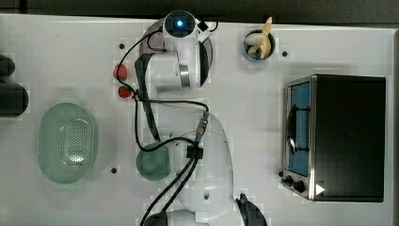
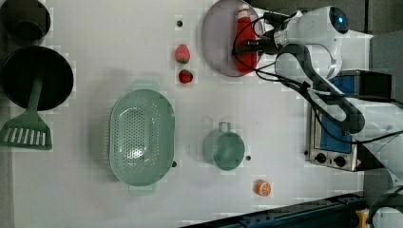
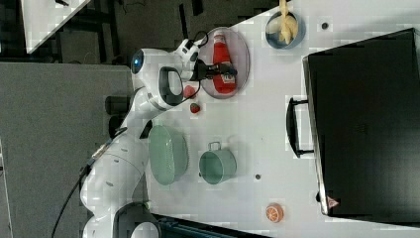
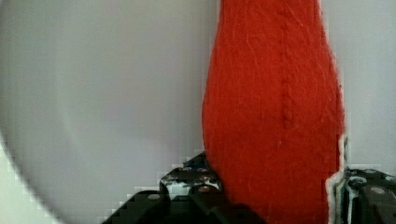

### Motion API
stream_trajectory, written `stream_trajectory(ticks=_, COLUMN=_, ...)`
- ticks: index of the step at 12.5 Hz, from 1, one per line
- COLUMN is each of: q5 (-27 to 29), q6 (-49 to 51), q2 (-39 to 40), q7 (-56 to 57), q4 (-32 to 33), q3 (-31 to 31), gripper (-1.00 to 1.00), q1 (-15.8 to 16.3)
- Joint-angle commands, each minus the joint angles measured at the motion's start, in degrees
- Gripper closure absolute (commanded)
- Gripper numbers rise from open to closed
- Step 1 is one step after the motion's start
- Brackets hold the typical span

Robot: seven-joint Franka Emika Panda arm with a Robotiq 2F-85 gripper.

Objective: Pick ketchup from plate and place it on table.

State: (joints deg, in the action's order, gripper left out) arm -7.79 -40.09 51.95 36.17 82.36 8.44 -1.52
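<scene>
The ketchup (image 2: 244, 31) is a long bright-red bottle lying flat on the pale lilac plate (image 2: 218, 42) at the far edge of the white table (image 1: 70, 47). My gripper (image 2: 249, 46) reaches across the bottle's body. In the wrist view its dark fingers (image 4: 187, 191) sit tight against both sides of the ketchup (image 4: 275, 93), which still rests on the plate (image 4: 116, 93). The right view shows the same: the ketchup (image 3: 220, 49) on the plate (image 3: 242, 49), with the gripper (image 3: 223, 71) clamped over it. In the top view the arm covers most of the plate (image 1: 209, 52).
Two strawberries (image 2: 182, 53) (image 2: 186, 76) lie beside the plate. A mint basket (image 2: 141, 137), a green cup (image 2: 224, 149) and an orange slice (image 2: 263, 188) stand mid-table. A toaster oven (image 1: 336, 136), a bowl of bananas (image 1: 260, 43) and a dark pan (image 2: 35, 80) line the edges.
</scene>
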Motion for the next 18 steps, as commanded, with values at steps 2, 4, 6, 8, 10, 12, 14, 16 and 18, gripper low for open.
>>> stream_trajectory(ticks=2, q5=3.6, q6=10.1, q2=-12.7, q7=1.3, q4=-1.3, q3=0.1, gripper=-0.15, q1=-1.8)
stream_trajectory(ticks=4, q5=4.0, q6=13.1, q2=-17.2, q7=1.2, q4=-0.4, q3=-0.1, gripper=-0.15, q1=-2.9)
stream_trajectory(ticks=6, q5=4.0, q6=14.7, q2=-22.0, q7=0.7, q4=1.8, q3=-0.5, gripper=-0.15, q1=-4.3)
stream_trajectory(ticks=8, q5=4.1, q6=16.7, q2=-27.2, q7=0.5, q4=6.1, q3=-0.8, gripper=-0.15, q1=-5.8)
stream_trajectory(ticks=10, q5=4.1, q6=16.6, q2=-32.1, q7=0.5, q4=11.3, q3=-0.8, gripper=-0.15, q1=-7.1)
stream_trajectory(ticks=12, q5=4.1, q6=16.6, q2=-36.5, q7=0.5, q4=17.8, q3=-0.9, gripper=-0.15, q1=-8.1)
stream_trajectory(ticks=14, q5=4.1, q6=16.4, q2=-40.0, q7=0.5, q4=24.5, q3=-1.1, gripper=-0.15, q1=-9.0)
stream_trajectory(ticks=16, q5=4.1, q6=15.1, q2=-42.2, q7=0.0, q4=30.9, q3=-1.7, gripper=-0.15, q1=-9.3)
stream_trajectory(ticks=18, q5=4.1, q6=8.7, q2=-43.1, q7=-1.2, q4=37.0, q3=-2.3, gripper=-0.15, q1=-9.4)
